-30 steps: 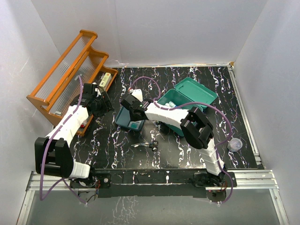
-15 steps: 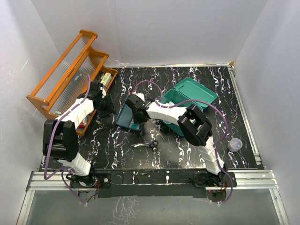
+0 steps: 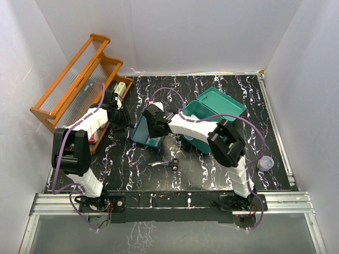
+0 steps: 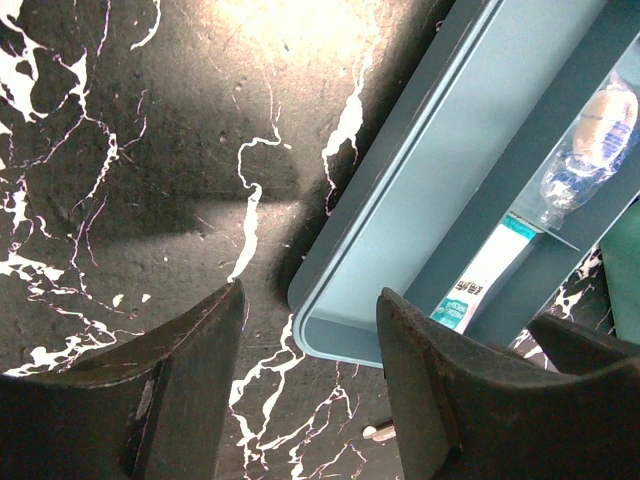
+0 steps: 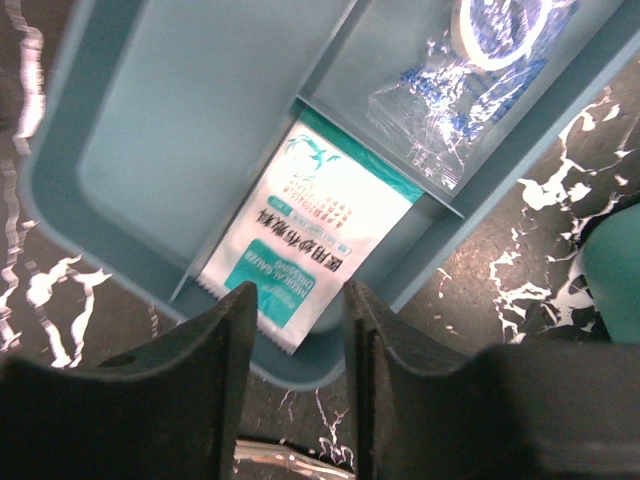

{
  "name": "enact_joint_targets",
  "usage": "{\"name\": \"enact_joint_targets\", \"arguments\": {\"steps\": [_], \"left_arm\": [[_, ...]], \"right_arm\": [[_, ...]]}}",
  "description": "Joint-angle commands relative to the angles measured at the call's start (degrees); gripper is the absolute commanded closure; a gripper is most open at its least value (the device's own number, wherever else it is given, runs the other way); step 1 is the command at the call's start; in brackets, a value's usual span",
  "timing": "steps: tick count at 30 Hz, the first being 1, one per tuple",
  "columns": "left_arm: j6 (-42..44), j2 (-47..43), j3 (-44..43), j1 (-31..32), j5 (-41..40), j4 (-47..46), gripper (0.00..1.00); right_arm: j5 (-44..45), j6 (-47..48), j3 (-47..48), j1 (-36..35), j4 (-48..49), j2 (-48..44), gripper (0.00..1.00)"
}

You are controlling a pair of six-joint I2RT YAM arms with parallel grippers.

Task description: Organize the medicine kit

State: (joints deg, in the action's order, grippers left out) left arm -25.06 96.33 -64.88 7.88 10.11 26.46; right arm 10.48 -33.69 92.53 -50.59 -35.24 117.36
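Right pincer (image 5: 298, 300) first: I'm looking down its wrist camera and the two dark fingers stand partly apart with nothing clamped between them. It hangs right over the divided blue-green tray (image 5: 150, 130). Straight below lies a white and teal sachet (image 5: 315, 230) with print on it, flat in its own narrow compartment. One compartment over, toward 1 o'clock in this view, there's a clear-wrapped item (image 5: 440, 95) with blue markings; I can't tell what it is.

Over to the left pincer (image 4: 312, 295): jaws wide apart, holding nothing. Through the gap I see black marbled table (image 4: 120, 120) and the rounded corner of that same tray, so it sits low just off the tray's edge.

From the top camera, the medicine kit (image 3: 222, 106) stands open at about 1 o'clock from the table's middle, partly covered by the right arm. The tray lies on the table just beside it, at the kit's 8 o'clock. An orange wooden rack (image 3: 74, 84) fills the 10 o'clock corner, the left pincer between it and the tray. A small metal tool (image 3: 167, 163) lies at the tray's 5 o'clock, and a little clear cup (image 3: 266, 163) sits well apart at the table's 4 o'clock.
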Motion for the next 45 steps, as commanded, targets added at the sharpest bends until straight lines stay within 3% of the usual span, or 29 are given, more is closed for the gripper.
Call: {"name": "enact_joint_targets", "arguments": {"steps": [1, 9, 14, 20, 24, 31, 33, 39, 45], "left_arm": [[0.82, -0.50, -2.64, -0.23, 0.94, 1.26, 0.45], [0.39, -4.45, -0.55, -0.23, -0.33, -0.54, 0.40], [1.82, -4.91, -1.39, -0.20, -1.61, 0.31, 0.39], [1.16, -5.92, -1.69, -0.18, -1.70, 0.54, 0.38], [0.30, -7.79, -1.05, -0.19, -1.77, -1.13, 0.37], [-0.45, -9.68, 0.42, -0.23, -3.69, -2.15, 0.37], [-0.96, -10.59, 1.61, -0.20, -4.01, -2.98, 0.36], [-2.50, -11.16, 3.05, -0.20, -3.61, -3.09, 0.36], [-2.89, -11.41, 3.88, -0.21, -3.41, -3.60, 0.36]], "right_arm": [[-0.32, 4.49, -7.39, -0.98, 8.00, -11.48, 0.54], [0.42, 9.85, -21.54, -5.16, 9.35, -22.06, 0.39], [1.22, 9.21, -25.69, -6.45, 9.16, -23.31, 0.31], [0.00, 11.44, -26.95, -6.89, 8.60, -21.96, 0.29], [-2.67, 16.21, -27.39, -6.89, 8.89, -22.12, 0.34], [-3.38, 20.62, -27.32, -6.89, 7.05, -22.02, 0.59], [-3.73, 21.46, -27.11, -6.85, 6.34, -20.83, 0.62], [-5.69, 23.86, -24.53, -6.87, 3.97, -18.66, 0.62], [-11.65, 29.94, -26.25, -6.83, -0.38, -18.35, 0.49]]}}
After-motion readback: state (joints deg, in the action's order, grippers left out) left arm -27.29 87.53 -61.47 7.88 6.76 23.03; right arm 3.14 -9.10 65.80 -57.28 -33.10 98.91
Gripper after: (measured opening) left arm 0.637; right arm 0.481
